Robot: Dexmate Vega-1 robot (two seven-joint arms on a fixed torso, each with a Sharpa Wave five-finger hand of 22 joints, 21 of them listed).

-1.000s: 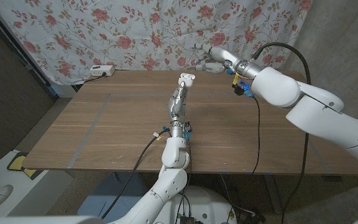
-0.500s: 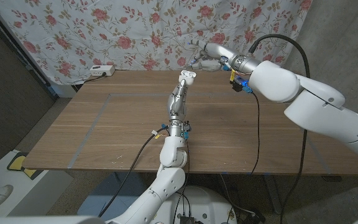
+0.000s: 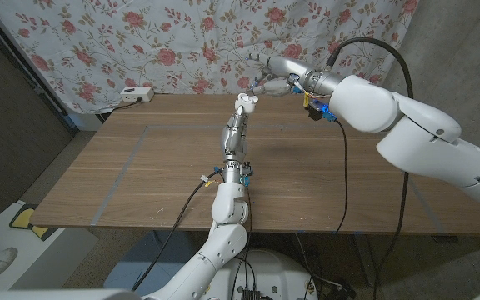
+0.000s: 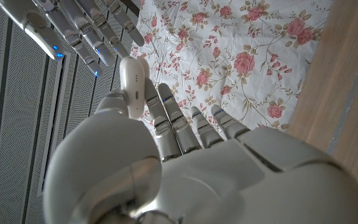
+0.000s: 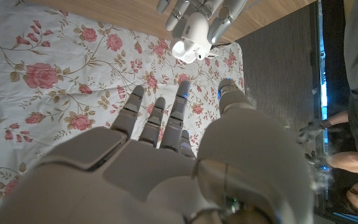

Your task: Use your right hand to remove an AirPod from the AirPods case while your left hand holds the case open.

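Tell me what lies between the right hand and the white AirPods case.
Nothing: in the head view, only a bare gap separates the right hand from the small white AirPods case held up by the left hand.

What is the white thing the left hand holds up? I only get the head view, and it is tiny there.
Observer: The left wrist view shows a smooth white case, gripped in the left hand.
Operator: Is the right hand touching it?
Observer: No. In that view the fingers of the right hand are spread close to the case, with a gap between.
Operator: Is anyone else around?
Observer: Yes. The right wrist view shows a person beside the flowered curtain.
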